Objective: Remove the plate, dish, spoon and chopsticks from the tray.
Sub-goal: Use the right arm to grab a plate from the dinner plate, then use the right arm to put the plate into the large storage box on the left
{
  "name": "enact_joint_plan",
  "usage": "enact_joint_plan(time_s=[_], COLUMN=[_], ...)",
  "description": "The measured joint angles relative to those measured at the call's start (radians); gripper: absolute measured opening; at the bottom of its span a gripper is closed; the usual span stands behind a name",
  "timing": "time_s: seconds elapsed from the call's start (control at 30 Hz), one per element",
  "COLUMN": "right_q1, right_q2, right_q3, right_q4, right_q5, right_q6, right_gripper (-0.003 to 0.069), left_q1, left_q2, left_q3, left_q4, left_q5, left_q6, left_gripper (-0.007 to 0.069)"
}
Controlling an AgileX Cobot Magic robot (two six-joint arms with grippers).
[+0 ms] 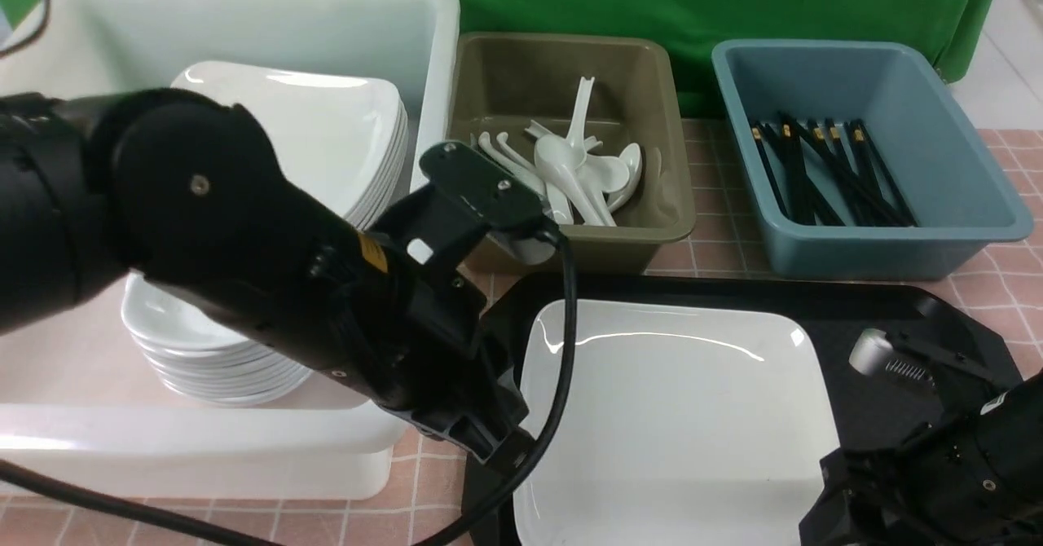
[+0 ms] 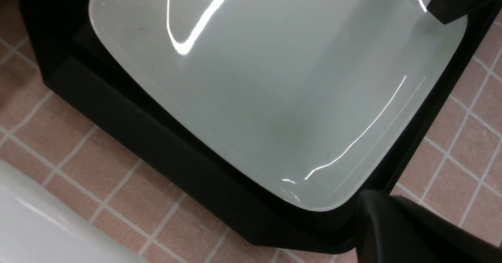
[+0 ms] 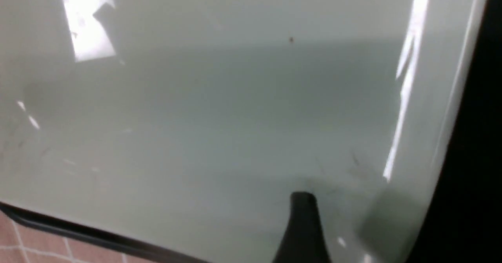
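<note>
One white plate point(image 1: 676, 424) on black tray point(image 1: 884, 424), textured floor showing

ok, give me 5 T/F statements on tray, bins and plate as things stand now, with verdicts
1. The plate is on the tray. True.
2. The black chopsticks are in the olive bin. False: they are in the blue bin; the olive bin holds white spoons.
3. The stack of small dishes is inside the white tub. True.
4. The left gripper has the plate clamped. False: it is shut, holding nothing.
5. The right gripper is on the tub side of the plate. False: it is at the opposite side.
</note>
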Motion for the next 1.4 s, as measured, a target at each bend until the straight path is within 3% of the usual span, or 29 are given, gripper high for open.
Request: enact_joint_plan(time_s=[0.07,0.23,0.37,0.57,0.77,0.87,1.07,1.3,1.4], right_q1=[0.000,0.000,-0.002,-0.005,-0.009,-0.009,-0.008,-0.008,0.004], right_q2=[0.015,0.056,0.076,0.039,-0.161,-0.238,-0.342,-0.330,-0.257], right_q3=[0.001,-0.001,-0.006,-0.015,-0.080,-0.117,-0.240,-0.405,-0.523], right_q4=[0.012,0.027,0.063,0.055,0.029,0.021,-0.026,-0.010,0.085], right_q5=[-0.012,-0.019,-0.032,-0.004,0.093,0.119,0.174,0.148,0.107], right_q6=[-0.003,-0.004,-0.020,-0.028,-0.020,-0.004,0.046,0.110,0.113], right_gripper=[0.0530,0.0402,0.0225,0.0217,0.0087,0.0069,0.0070,0.0070,0.0070], left_q1=[0.000,0.000,0.000,0.000,0.000,0.005,0.104,0.318,0.490], left_q2=[0.003,0.003,0.003,0.003,-0.028,-0.042,-0.059,-0.080,-0.101], left_q3=[0.000,0.000,0.000,0.000,-0.054,-0.099,-0.216,-0.255,-0.256], left_q4=[0.004,0.007,0.046,0.114,0.292,0.348,0.377,0.364,0.304], left_q5=[-0.015,-0.031,-0.032,-0.031,-0.003,0.028,0.085,0.128,0.123], left_q6=[0.000,-0.001,-0.037,-0.102,-0.246,-0.285,-0.315,-0.319,-0.322], left_gripper=[-0.0001,-0.0001,-0.0001,-0.0001,-0.0001,-0.0001,0.0000,0.0000,0.0000])
